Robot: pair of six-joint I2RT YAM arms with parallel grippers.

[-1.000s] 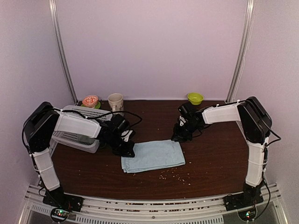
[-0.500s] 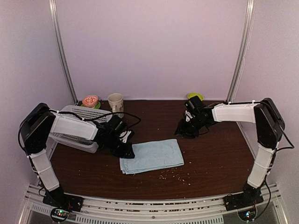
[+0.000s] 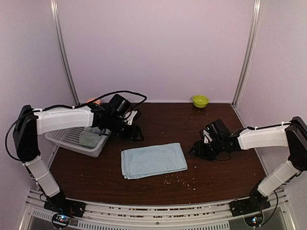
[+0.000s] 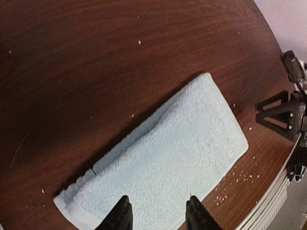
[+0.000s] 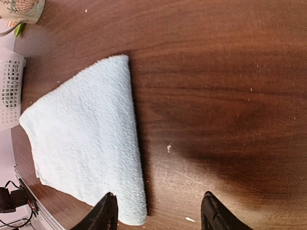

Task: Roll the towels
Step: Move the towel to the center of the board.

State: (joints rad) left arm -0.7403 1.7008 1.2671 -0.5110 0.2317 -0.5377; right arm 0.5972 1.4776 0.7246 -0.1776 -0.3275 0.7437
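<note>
Light blue towel [image 3: 153,160] lies folded flat, unrolled, centrally on the table [image 3: 216,177]. Left end effector [image 3: 135,135] off its far-left corner and right end effector [image 3: 198,150] beside its right edge both gape empty. Rolling apparently unstarted; next, pinch a short edge.

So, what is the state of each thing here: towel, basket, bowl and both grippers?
Light blue cloth towel: folded flat on the table, not rolled.
White plastic mesh basket: upright, a pale green cloth inside.
Small green bowl: upright, contents hidden.
Left gripper: open, empty.
Right gripper: open, empty.
</note>
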